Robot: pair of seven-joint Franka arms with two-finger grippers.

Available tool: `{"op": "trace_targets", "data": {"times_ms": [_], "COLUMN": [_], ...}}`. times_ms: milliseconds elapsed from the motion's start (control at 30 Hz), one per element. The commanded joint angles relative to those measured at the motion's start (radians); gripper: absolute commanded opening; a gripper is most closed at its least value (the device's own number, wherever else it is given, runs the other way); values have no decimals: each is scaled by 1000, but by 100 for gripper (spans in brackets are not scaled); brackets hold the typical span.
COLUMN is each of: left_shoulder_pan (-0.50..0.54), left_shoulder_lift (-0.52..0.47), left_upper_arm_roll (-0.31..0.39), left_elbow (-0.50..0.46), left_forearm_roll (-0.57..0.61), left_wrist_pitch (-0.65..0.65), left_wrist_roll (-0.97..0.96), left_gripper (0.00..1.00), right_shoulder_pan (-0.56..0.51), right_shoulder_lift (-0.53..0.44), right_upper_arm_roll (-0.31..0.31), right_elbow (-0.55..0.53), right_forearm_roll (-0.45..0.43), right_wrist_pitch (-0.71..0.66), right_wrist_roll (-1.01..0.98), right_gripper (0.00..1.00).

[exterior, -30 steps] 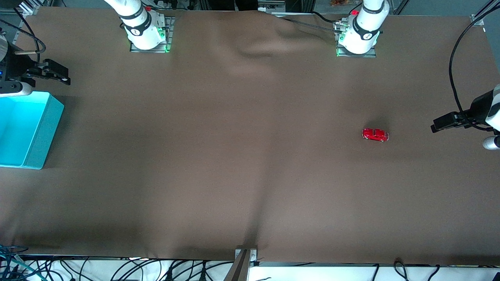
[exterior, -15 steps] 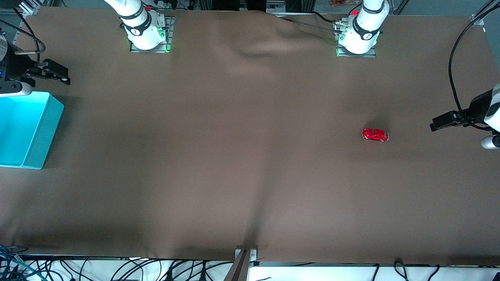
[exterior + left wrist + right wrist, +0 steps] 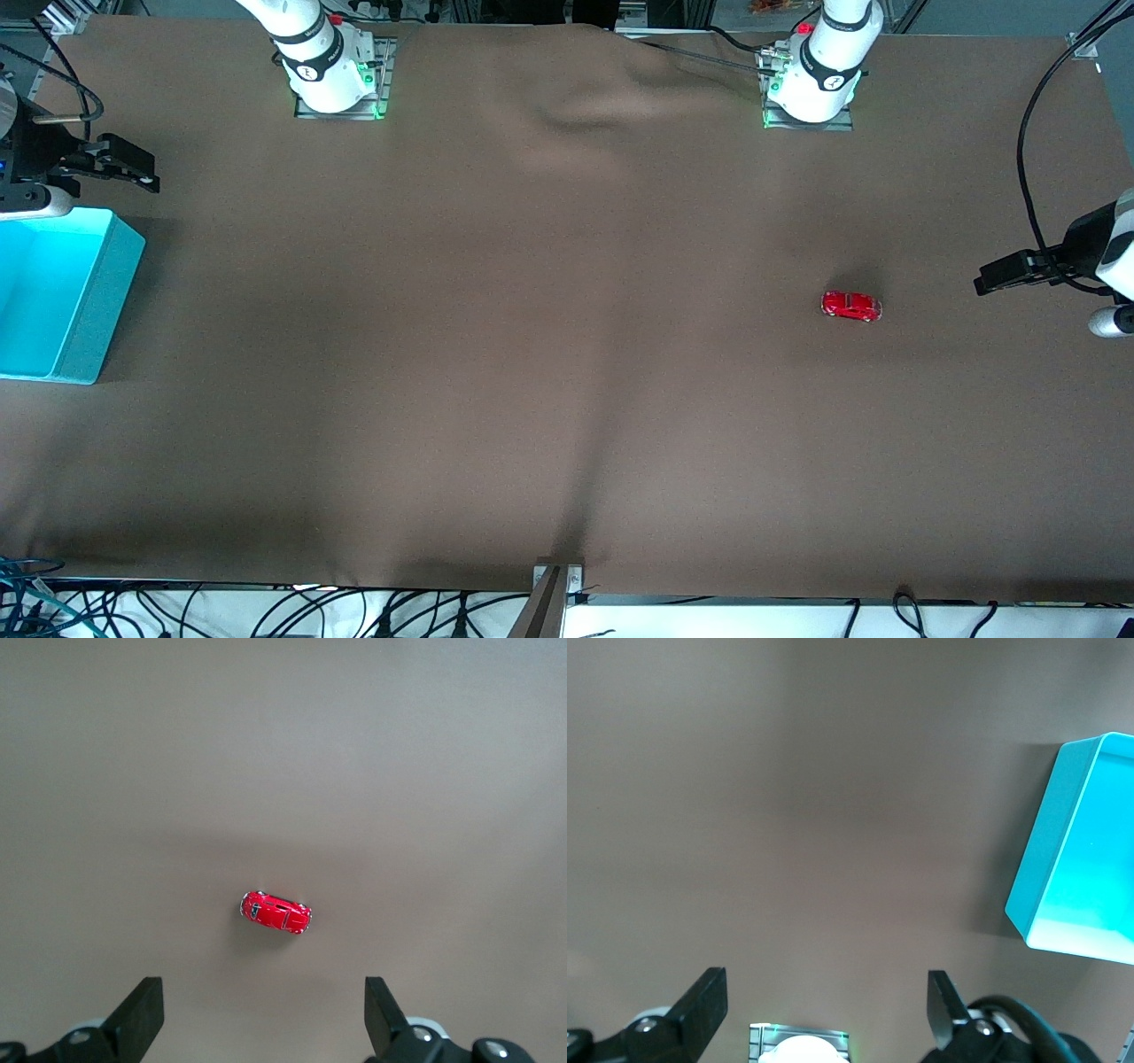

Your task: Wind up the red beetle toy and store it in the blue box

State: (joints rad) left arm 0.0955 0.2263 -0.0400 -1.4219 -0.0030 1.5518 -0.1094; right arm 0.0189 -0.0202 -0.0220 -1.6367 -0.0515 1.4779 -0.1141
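The red beetle toy (image 3: 851,306) is sitting on the brown table cloth (image 3: 549,354), toward the left arm's end of the table. It is on its wheels and nothing is touching it. It has not moved in the last second.

The left gripper (image 3: 982,285) is hanging over the table edge near the toy, and it has crept a tiny bit closer to it. In the left wrist view the toy (image 3: 276,912) is showing between the two wide-apart fingers (image 3: 142,1014), so the gripper is open wide and holding nothing. I think it is starting to go for the toy, so the winding has not begun yet.

The blue box (image 3: 62,297) is resting at the right arm's end of the table, well apart from the toy. What shows of its inside looks bare. The right wrist view is showing the box (image 3: 1076,855) too.

The right gripper (image 3: 133,173) is waiting up near the box and has not moved. Its fingers (image 3: 700,1001) are spread wide and holding nothing.

Nothing is lying between the toy and the box. Some soft bumps in the cloth (image 3: 576,115) are sitting up by the robot bases (image 3: 337,84), out of the way
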Motion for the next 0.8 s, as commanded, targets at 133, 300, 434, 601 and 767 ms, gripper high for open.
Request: {"op": "trace_targets", "data": {"times_ms": [133,300,434,601,767], "left_shoulder_pan": [4,7,7,7,7], "left_shoulder_lift": [-13,-13,-12,-12,-12], "left_upper_arm_roll": [6,6,6,6,6], "left_elbow": [-17,-19,-19,-20,-25], "left_forearm_roll": [-28,-28,-28,-28,-28], "left_wrist_pitch": [-7,-7,-7,-7,-7], "left_wrist_roll": [25,23,25,25,25], "left_gripper": [100,100,100,100,100], "right_shoulder_pan": [10,12,12,10,10], "right_shoulder_lift": [9,9,9,9,9], "right_upper_arm_roll": [4,4,4,4,2], "right_elbow": [23,23,23,23,23], "right_forearm_roll": [-5,-5,-7,-5,-5], "right_wrist_pitch": [-21,-21,-21,-21,-21], "right_wrist_roll": [14,13,10,5,4], "right_gripper": [100,100,100,100,100]}}
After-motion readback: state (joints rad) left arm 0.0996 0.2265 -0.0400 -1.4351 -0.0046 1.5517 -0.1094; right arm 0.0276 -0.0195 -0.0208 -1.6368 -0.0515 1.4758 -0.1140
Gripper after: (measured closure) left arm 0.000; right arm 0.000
